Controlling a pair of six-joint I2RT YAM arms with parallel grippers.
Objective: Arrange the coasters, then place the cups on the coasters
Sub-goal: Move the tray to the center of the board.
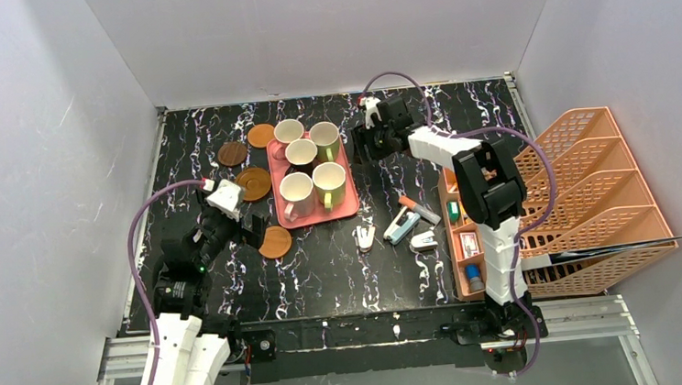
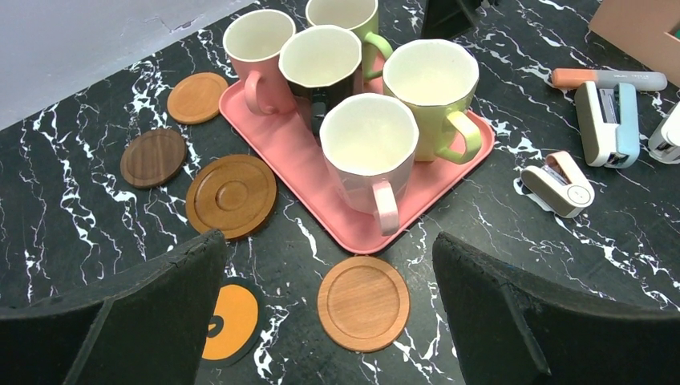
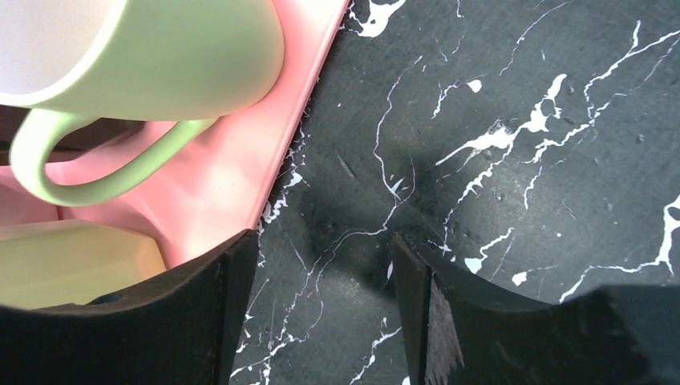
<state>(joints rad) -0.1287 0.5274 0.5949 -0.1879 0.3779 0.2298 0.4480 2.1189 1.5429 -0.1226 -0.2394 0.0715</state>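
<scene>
Five cups stand on the pink tray: two pink, a dark brown one and two yellow-green. Several coasters lie on the table left of and below the tray: orange, dark brown, a wide ringed one, a rimmed one and an orange one half hidden by a finger. My left gripper hangs open above the rimmed coaster. My right gripper is open over bare table beside the tray's edge, next to a green cup.
Three staplers and a pen lie right of the tray. An orange file rack and a desk organiser stand at the right edge. White walls close the table on three sides.
</scene>
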